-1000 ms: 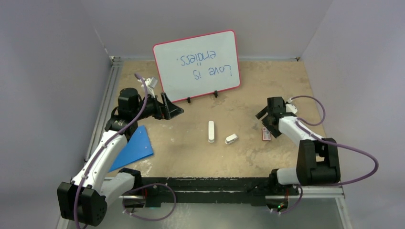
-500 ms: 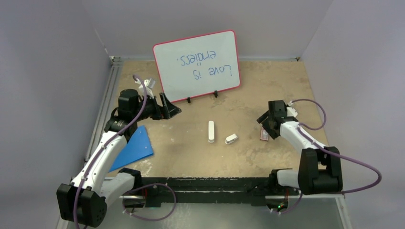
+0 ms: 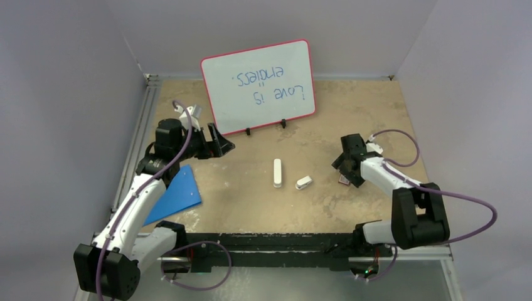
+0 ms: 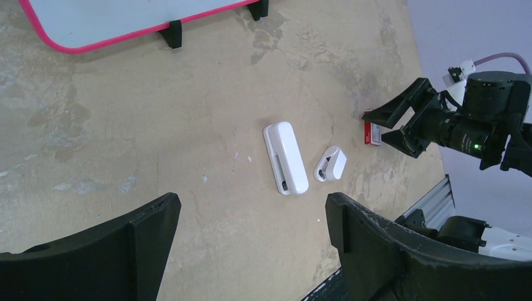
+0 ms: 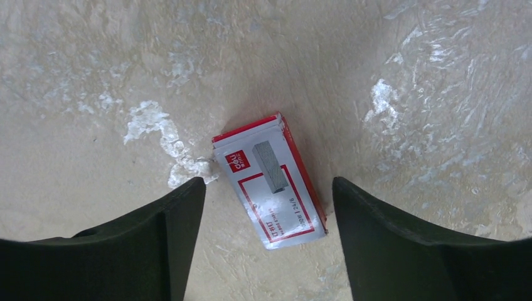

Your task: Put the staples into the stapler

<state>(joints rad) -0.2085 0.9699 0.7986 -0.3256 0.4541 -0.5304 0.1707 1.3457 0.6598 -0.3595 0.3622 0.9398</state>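
The slim white stapler (image 3: 277, 172) lies near the table's middle; it also shows in the left wrist view (image 4: 285, 157). The small red staple box with a white label (image 5: 270, 181) lies flat on the table, closed; no loose staples show. My right gripper (image 5: 268, 188) is open, low over the box, with one finger on each side and not touching it. In the top view the right gripper (image 3: 347, 168) hides most of the box (image 3: 343, 180). My left gripper (image 3: 219, 143) is open and empty, raised at the left, well away from the stapler.
A short stubby white object (image 3: 303, 182) lies just right of the stapler. A whiteboard with a pink frame (image 3: 258, 86) stands at the back. A blue sheet (image 3: 175, 192) lies at the left near the left arm.
My right gripper has moved left and down over the red box, which it now mostly hides in the top view. The left gripper has shifted slightly down and left.
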